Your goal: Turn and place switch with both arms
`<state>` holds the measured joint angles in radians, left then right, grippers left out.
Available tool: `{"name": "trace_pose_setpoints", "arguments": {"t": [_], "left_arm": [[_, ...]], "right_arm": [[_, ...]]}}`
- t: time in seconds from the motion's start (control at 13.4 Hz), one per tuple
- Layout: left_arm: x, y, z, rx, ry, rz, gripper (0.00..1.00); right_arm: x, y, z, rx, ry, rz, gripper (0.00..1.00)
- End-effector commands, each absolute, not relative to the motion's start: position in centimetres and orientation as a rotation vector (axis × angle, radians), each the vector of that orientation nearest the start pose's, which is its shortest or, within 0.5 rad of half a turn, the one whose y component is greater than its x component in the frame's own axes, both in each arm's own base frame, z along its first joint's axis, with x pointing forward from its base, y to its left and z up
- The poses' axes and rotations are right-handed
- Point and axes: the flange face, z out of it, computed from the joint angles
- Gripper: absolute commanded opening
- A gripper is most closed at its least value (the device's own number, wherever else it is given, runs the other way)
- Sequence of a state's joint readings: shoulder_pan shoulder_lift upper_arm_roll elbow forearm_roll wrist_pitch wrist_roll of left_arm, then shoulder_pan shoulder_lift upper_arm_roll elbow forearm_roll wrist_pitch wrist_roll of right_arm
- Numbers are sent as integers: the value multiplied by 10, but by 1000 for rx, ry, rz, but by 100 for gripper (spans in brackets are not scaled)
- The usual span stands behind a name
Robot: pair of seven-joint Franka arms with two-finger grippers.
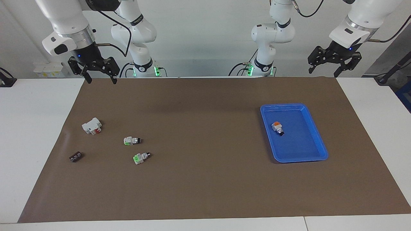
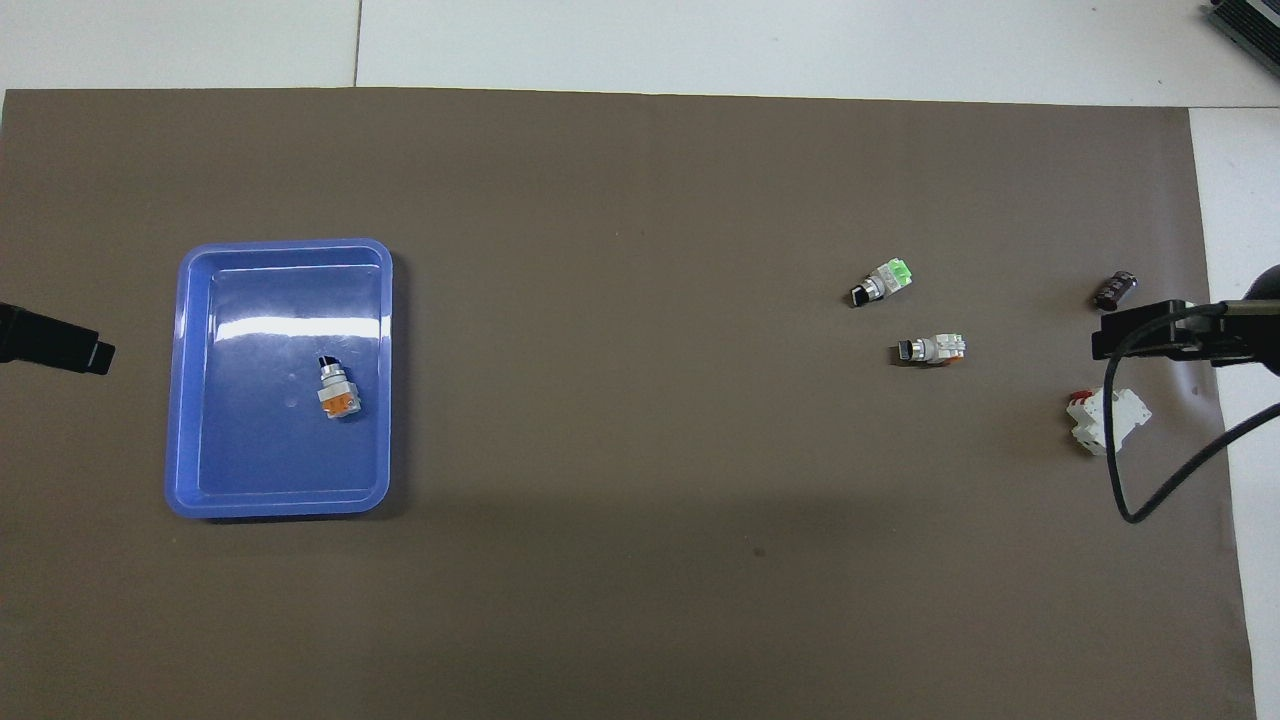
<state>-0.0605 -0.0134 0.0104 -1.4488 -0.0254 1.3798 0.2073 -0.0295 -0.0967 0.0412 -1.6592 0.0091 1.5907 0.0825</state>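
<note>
The switch with the orange block lies on its side in the blue tray, toward the left arm's end of the table. It also shows in the overhead view, knob end pointing away from the robots, inside the tray. My left gripper hangs open and empty in the air by the mat's corner near its base; its tip shows in the overhead view. My right gripper hangs open and empty over the mat's edge near its base, and shows in the overhead view.
Toward the right arm's end lie two switches with green blocks, a larger white block with a red part and a small dark part. A brown mat covers the table.
</note>
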Motion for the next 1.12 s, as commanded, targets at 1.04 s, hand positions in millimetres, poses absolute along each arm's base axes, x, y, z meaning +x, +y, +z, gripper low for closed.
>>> {"name": "trace_pose_setpoints", "arguments": {"t": [1.04], "left_arm": [[517, -30, 670, -3141, 151, 113, 100]], "right_arm": [[522, 6, 640, -3139, 80, -43, 100]]}}
